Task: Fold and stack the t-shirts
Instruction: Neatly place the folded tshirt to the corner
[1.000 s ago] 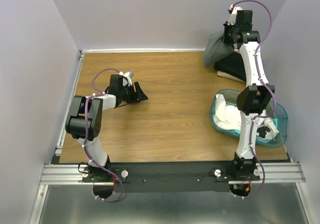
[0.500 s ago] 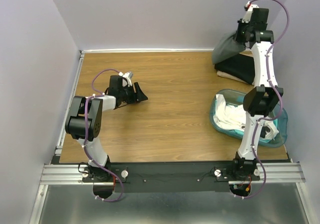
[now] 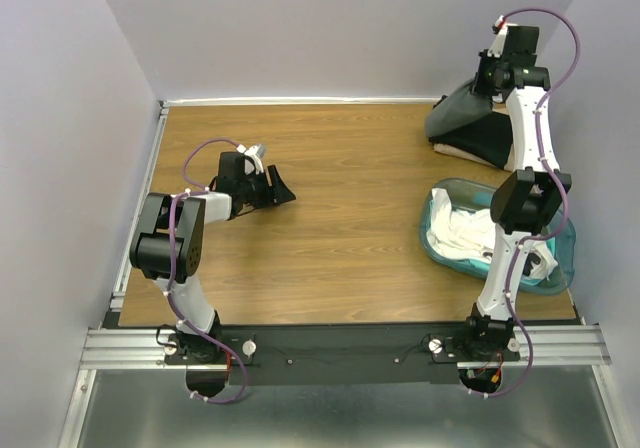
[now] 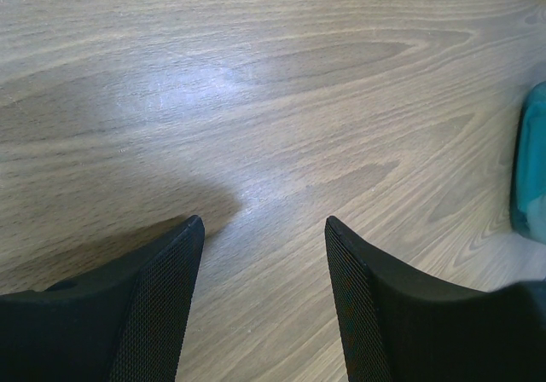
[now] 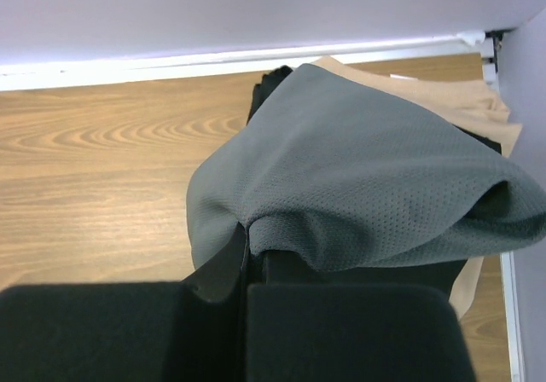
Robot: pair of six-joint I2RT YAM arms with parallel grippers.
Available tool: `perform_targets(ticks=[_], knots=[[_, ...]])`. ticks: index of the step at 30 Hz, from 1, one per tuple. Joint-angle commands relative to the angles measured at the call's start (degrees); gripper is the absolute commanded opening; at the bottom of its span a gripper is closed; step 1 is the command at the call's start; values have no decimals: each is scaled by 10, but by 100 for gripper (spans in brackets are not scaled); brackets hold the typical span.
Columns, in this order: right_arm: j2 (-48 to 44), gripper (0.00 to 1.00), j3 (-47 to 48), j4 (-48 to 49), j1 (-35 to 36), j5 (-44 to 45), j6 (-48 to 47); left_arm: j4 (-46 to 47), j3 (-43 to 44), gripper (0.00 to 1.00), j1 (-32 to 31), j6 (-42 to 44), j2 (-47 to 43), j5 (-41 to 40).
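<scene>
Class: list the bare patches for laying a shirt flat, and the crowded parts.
Bare table: the middle, between the left gripper and the teal tub. Crowded: the right side, with tub, shirt stack and right gripper holding the grey shirt.

We see the right gripper (image 3: 493, 78) raised, with the dark grey t-shirt (image 3: 458, 108) hanging from it onto the pile (image 3: 478, 146) directly below. Behind it, toward its base, sits the teal tub (image 3: 560, 258) with white t-shirts (image 3: 450, 236). The left gripper (image 3: 282, 186) is well apart.
</scene>
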Motion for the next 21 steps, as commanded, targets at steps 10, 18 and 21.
perform_targets(ticks=[10,18,21], knots=[[2,0,17,26,-7,-12,-11,-69,-28,68,2,8,11,-37],[28,0,52,45,-7,-87,-12,-68,-30,68,2,9,13,-36],[38,0,48,50,-7,-101,-15,-67,-31,68,2,9,13,-34]])
